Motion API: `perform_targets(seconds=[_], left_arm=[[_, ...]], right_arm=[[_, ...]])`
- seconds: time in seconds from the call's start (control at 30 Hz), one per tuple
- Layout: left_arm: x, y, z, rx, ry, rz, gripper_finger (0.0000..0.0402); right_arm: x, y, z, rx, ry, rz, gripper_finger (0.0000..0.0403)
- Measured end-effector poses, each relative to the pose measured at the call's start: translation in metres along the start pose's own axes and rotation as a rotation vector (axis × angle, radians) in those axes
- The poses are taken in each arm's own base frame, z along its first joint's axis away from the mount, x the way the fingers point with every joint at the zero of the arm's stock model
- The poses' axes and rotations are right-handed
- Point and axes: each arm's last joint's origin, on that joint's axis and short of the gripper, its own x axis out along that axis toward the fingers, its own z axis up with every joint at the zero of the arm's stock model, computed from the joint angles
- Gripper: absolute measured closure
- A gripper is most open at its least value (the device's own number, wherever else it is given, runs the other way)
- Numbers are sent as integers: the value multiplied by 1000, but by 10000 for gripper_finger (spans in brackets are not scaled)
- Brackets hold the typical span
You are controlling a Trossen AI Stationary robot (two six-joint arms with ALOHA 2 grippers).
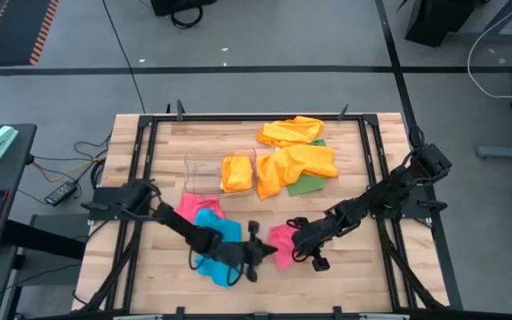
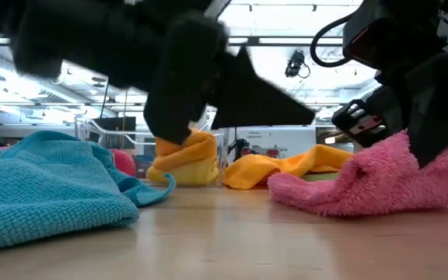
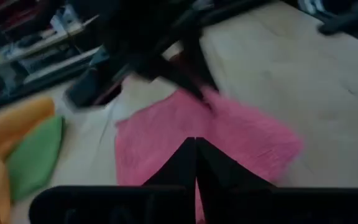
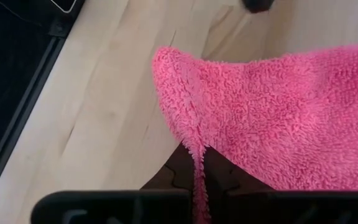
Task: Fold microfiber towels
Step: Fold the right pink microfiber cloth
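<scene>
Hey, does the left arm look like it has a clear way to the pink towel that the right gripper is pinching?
Probably yes. The left gripper is shut, right beside the pink towel, with only bare wood between them. The right gripper holds the towel's far side.

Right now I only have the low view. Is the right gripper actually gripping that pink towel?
Observer: Yes. The right wrist view shows the right gripper shut on an edge of the pink towel.
Operator: And the left gripper?
Observer: From above, the left gripper sits between that towel and the blue towel, fingers shut.
Operator: Anything hidden behind the orange pile?
Observer: A green towel lies partly under the orange towels.
</scene>
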Motion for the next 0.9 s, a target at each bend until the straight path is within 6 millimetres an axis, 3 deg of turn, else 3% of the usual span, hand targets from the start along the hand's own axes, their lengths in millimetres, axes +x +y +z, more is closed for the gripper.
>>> perform_targets(seconds=[0.23, 0.9], left_arm=[[11, 13, -18, -157, 15, -65, 390], [16, 6, -28, -92, 194, -105, 390]], right_arm=[[0, 0, 2, 9, -21, -7, 389], [-5, -6, 7, 157, -53, -5, 389]])
